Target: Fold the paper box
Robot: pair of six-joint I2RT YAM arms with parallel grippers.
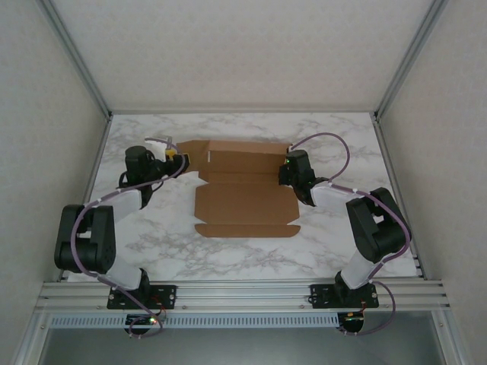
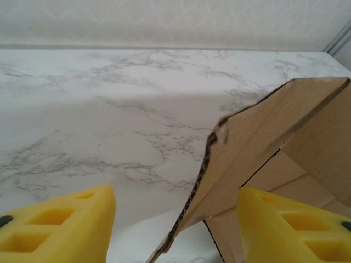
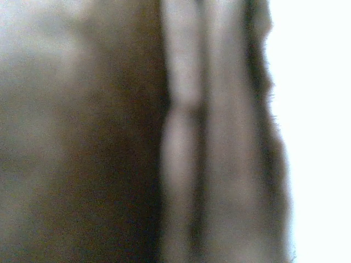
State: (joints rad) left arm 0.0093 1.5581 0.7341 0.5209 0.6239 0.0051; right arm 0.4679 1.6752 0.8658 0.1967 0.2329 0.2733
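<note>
The paper box lies as a brown die-cut sheet mid-table, its far panel and side flaps partly raised. My left gripper is at the box's far left corner. In the left wrist view its yellow fingers stand apart, the left gripper open around a raised flap of the paper box. That flap is nearer the right finger and is not pinched. My right gripper is against the box's right flap. Blurred brown cardboard sits very close to the right wrist camera, and whether the fingers pinch it is hidden.
The white marble table is bounded by an aluminium rail at the near edge and by frame posts and walls at the sides and back. Bare marble stretches beyond the left flap to the back wall.
</note>
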